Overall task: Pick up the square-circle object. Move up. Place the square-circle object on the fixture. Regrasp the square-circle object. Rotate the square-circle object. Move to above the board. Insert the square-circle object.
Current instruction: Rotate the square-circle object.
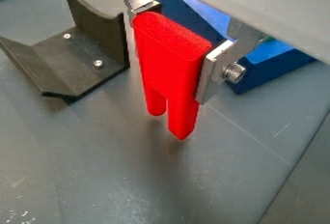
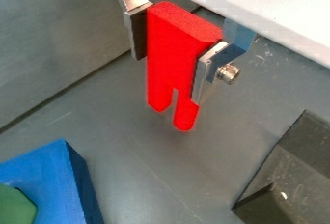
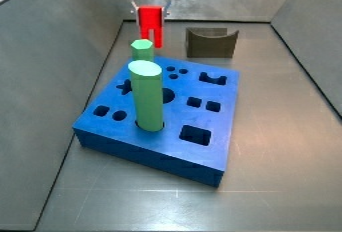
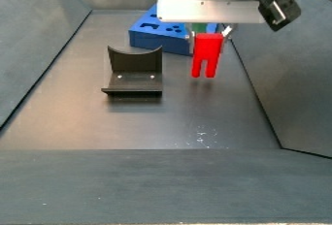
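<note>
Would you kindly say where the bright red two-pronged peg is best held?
By its blocky square upper section, from above: the end effector already clamps the bright red two-pronged peg there by its flat sides. The peg hangs prongs down, clear of the floor beside the fixture.

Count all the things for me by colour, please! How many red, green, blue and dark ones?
Red: 1, the square-circle object in the tool, off the floor
Green: 2 cylinders
Blue: 1, the board
Dark: 1, the fixture
Total: 5
</note>
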Motion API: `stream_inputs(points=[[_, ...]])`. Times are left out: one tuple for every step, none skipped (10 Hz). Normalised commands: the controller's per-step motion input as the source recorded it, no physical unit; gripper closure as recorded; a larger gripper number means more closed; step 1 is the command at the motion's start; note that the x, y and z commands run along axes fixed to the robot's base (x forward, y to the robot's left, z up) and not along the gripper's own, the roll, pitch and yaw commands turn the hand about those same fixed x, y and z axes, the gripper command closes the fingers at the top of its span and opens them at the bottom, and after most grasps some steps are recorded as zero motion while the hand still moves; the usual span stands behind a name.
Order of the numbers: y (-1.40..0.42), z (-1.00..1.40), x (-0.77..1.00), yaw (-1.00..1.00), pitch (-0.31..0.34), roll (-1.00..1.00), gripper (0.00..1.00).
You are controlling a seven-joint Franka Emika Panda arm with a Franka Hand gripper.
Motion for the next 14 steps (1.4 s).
stream_inputs(points=[[0.00,-0.39,0.05,0.01,-0.012,0.14,1.00],[0.00,0.00,0.00,0.01,-0.010,0.15,0.00],[0.00,1.00,0.00,0.02,0.020,0.13,0.00],[0.00,1.00,0.00,0.02,0.024,0.13,0.00],[-0.02,0.84,-0.03,0.02,0.046,0.07,0.00],[-0.02,0.74,-0.03,0.02,0.047,0.03,0.00],[-0.01,0.54,-0.03,0.01,0.046,-0.03,0.00],[-0.01,0.35,-0.03,0.01,0.041,-0.09,0.00],[0.00,0.22,-0.03,-0.01,0.044,-0.12,0.00],[0.00,0.00,0.00,1.00,0.003,-0.01,0.00],[0.00,-0.03,0.00,1.00,0.003,-0.01,0.00],[-0.01,-0.03,0.01,1.00,0.003,-0.01,0.00],[-0.01,-0.02,0.01,1.00,0.003,-0.01,0.00],[0.00,-0.02,0.01,1.00,0.003,-0.01,0.00]])
